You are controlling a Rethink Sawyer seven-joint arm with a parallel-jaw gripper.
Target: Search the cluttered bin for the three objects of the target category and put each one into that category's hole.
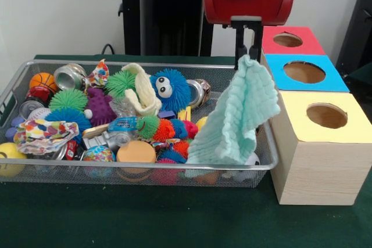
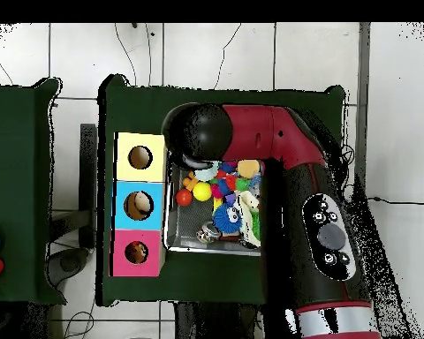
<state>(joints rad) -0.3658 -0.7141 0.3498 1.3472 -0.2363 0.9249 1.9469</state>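
A mint green cloth (image 1: 237, 114) hangs from my gripper (image 1: 248, 55) over the right end of the wire bin (image 1: 139, 172), its lower edge still among the toys. The gripper is shut on the cloth's top corner. To the right stands a wooden box with a red hole (image 1: 288, 40), a blue hole (image 1: 304, 72) and a yellow hole (image 1: 326, 115). A patterned cloth (image 1: 43, 133) lies at the bin's left front and a cream cloth (image 1: 142, 91) in the middle. In the overhead view the arm (image 2: 286, 150) hides the gripper and the green cloth.
The bin holds spiky balls, a blue fuzzy toy with eyes (image 1: 170, 89), tin cans (image 1: 70, 76), a small basketball (image 1: 43, 81) and a yellow ball (image 1: 10, 158). The overhead view shows the box (image 2: 140, 203) left of the bin (image 2: 217, 207).
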